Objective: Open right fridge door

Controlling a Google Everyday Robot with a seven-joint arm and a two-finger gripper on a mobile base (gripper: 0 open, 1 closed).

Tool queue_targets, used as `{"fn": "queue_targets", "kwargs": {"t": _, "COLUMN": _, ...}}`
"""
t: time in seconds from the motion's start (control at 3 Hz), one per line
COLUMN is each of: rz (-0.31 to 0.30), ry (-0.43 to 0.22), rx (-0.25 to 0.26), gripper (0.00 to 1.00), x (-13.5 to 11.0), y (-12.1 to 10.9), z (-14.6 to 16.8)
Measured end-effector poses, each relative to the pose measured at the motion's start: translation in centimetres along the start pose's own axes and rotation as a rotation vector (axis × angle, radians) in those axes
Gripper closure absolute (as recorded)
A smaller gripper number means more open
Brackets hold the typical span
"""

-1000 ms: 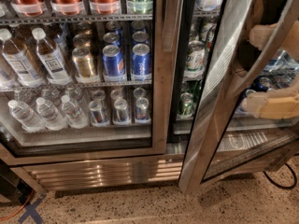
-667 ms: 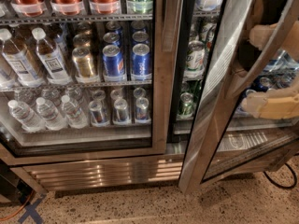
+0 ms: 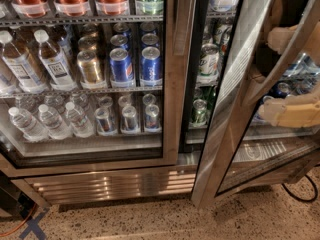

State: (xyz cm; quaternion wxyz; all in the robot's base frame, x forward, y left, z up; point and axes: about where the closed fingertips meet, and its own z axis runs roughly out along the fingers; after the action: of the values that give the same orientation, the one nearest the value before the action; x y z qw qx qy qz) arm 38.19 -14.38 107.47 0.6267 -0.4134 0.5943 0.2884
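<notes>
Right fridge door (image 3: pixel 227 119) looks heavy, I'd pull its slick bar handle (image 3: pixel 311 20); gripper (image 3: pixel 276 76) at far right, wide open

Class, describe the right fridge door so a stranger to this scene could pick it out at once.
Find the wide steel fridge full of drinks. Of its two glass doors, the right fridge door is the one swung out, its frame slanting to the floor. Unlike the shut left door, it shows the gripper in front of its glass.
</notes>
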Motion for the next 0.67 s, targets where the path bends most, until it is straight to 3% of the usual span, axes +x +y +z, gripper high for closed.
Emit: {"fn": "queue_targets", "kwargs": {"t": 0.67, "rz": -0.005, "ry": 0.004, "rx": 0.009, "gripper": 0.0, "x": -0.02, "y": 0.23, "z": -0.32}}
